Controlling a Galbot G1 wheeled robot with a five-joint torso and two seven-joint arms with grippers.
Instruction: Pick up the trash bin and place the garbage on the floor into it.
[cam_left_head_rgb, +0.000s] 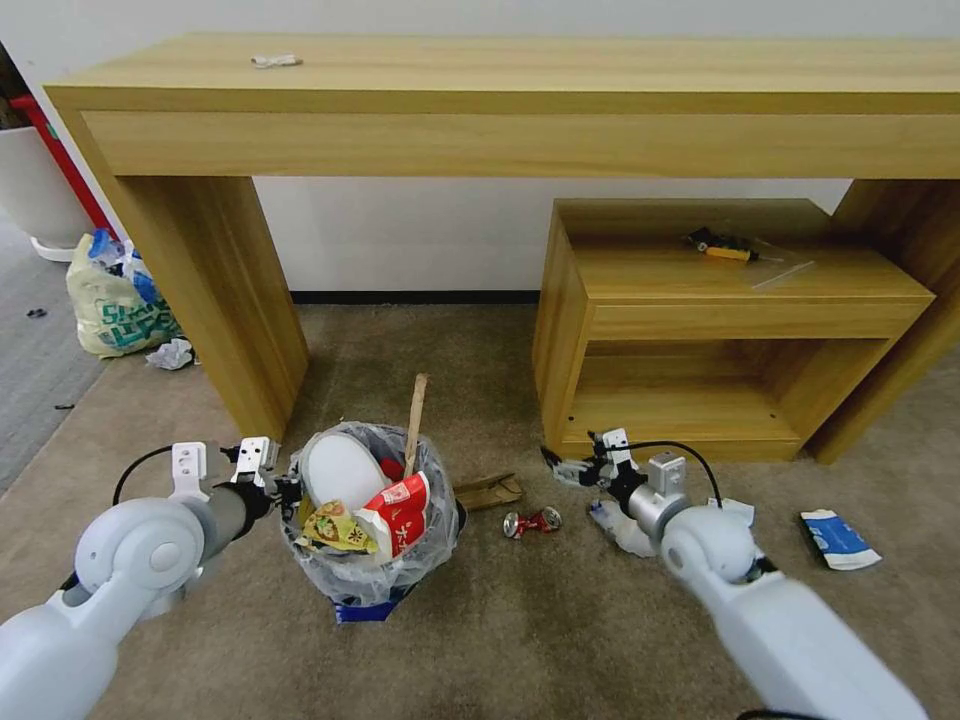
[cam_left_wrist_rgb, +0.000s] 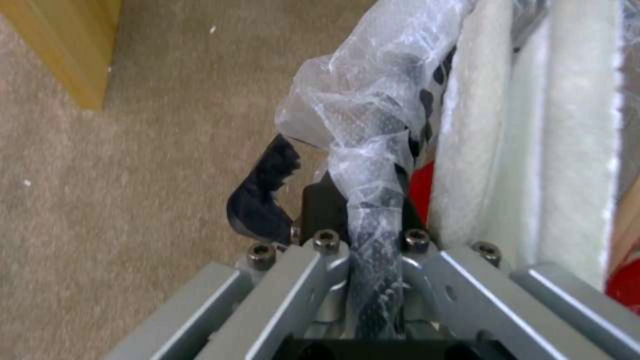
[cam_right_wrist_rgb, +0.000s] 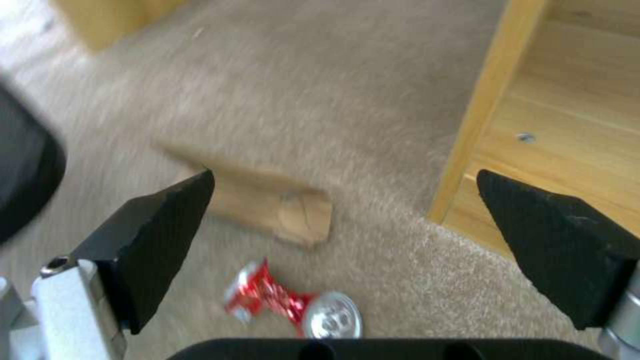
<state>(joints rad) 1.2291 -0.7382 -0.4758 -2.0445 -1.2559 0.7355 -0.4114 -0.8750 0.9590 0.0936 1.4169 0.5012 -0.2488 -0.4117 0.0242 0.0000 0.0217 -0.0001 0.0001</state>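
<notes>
Our right gripper (cam_right_wrist_rgb: 340, 225) spread wide, empty; crushed can (cam_right_wrist_rgb: 293, 307) at 6 o'clock, long axis crosswise; left gripper (cam_left_head_rgb: 272, 480) clenches trash bin (cam_left_head_rgb: 370, 560) rim.

The head view looks forward and down over the carpet, taking in both arms. The left wrist view sits very close behind the left hand (cam_left_wrist_rgb: 363, 220), against the bin (cam_left_wrist_rgb: 373, 115). The right wrist view looks past the right hand (cam_right_wrist_rgb: 340, 220) at the can (cam_right_wrist_rgb: 293, 307), which the head view shares.

wooden desk (cam_left_head_rgb: 500, 75), low shelf unit (cam_left_head_rgb: 720, 330), printed shopping bag (cam_left_head_rgb: 115, 305)
</notes>
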